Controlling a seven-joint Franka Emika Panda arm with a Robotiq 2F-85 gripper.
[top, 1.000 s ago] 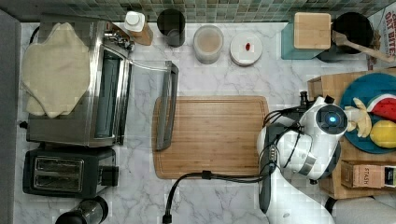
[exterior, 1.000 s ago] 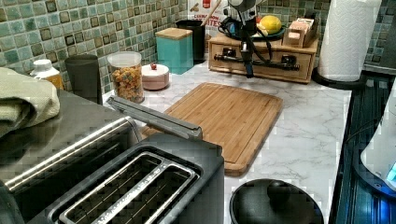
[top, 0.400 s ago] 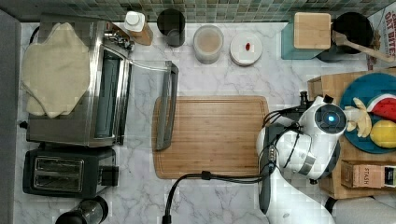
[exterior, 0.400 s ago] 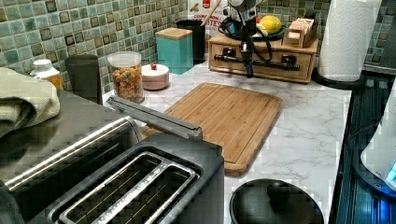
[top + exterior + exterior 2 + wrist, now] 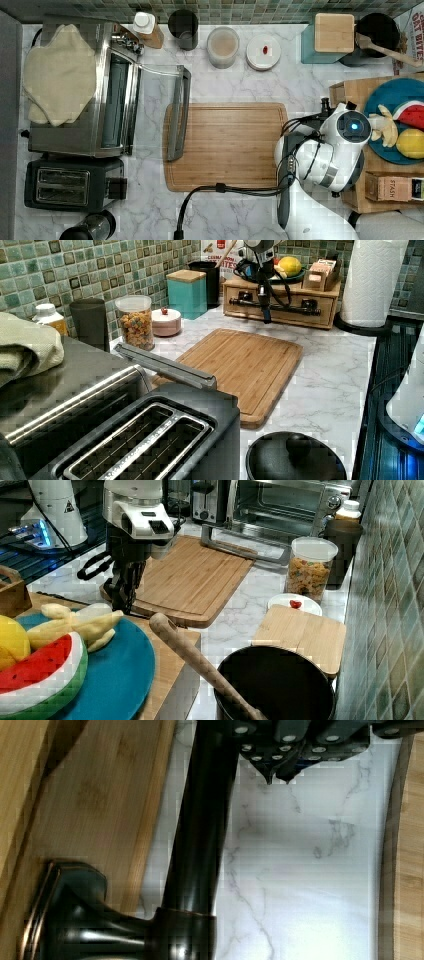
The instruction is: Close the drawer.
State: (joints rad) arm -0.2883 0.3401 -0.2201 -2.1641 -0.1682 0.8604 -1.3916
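At the left view's upper centre, the tool (image 5: pixel 265 315) hangs clenched, fingertips together, just before the drawer (image 5: pixel 280 302) and its dark handle bar (image 5: pixel 200 830)

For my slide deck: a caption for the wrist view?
Gripper beside the drawer's dark bar handle, above the marble counter.

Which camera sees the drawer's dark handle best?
The wrist view: the dark handle runs large across it, beside the end effector. The left view shows the handle small and far off, along the drawer front.
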